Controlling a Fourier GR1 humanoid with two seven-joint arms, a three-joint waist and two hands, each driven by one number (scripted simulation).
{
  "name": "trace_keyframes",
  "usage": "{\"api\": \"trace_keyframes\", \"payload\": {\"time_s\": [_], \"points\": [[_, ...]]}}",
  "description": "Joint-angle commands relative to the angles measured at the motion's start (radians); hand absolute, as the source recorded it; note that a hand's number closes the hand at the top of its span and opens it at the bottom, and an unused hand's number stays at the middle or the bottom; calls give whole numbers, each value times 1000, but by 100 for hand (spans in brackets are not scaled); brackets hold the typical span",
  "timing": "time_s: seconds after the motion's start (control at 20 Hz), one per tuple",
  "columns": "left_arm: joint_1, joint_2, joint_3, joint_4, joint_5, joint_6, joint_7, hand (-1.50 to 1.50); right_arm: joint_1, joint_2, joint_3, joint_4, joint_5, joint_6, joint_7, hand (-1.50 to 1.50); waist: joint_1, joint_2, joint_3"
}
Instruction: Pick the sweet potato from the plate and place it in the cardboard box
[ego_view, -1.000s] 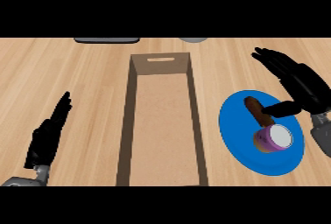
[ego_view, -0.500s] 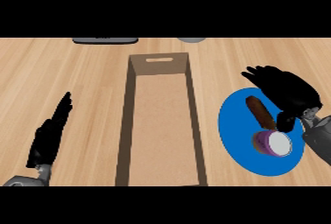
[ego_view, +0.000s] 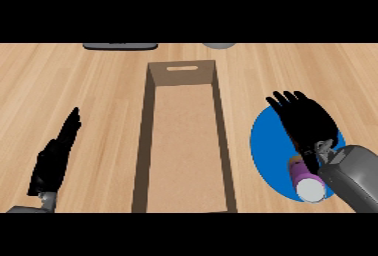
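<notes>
A blue plate (ego_view: 266, 145) lies on the wooden counter, right of a long open cardboard box (ego_view: 183, 150) that has nothing inside. On the plate lie a purple container with a white lid facing me and the brown sweet potato; the sweet potato (ego_view: 304, 178) is mostly hidden. My right hand (ego_view: 304, 120) hovers over the plate and over the sweet potato, open with fingers straight and spread, pointing away. Whether it touches the sweet potato I cannot tell. My left hand (ego_view: 53, 160) rests open at the left, well away from the box.
A dark flat object (ego_view: 119, 46) and a grey round object (ego_view: 219, 45) sit at the counter's far edge, behind the box. Bare wood lies between the box and my left hand.
My right hand has moved left and toward me, from the plate's far right side to above the plate, now covering most of the brown sweet potato. The left hand stays still.
</notes>
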Motion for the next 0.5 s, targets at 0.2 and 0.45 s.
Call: {"api": "trace_keyframes", "payload": {"time_s": [0.2, 0.45], "points": [[-24, -55, 21, 34, -46, -22, -11, 0, 44, 81, -40, 78, 139, 14, 3, -150, 1, 7, 7], [72, -71, -6, -122, -88, -1, 65, 0, 85, 60, -90, 55, 181, 17, -36, -150, 4, 5, 8]]}}
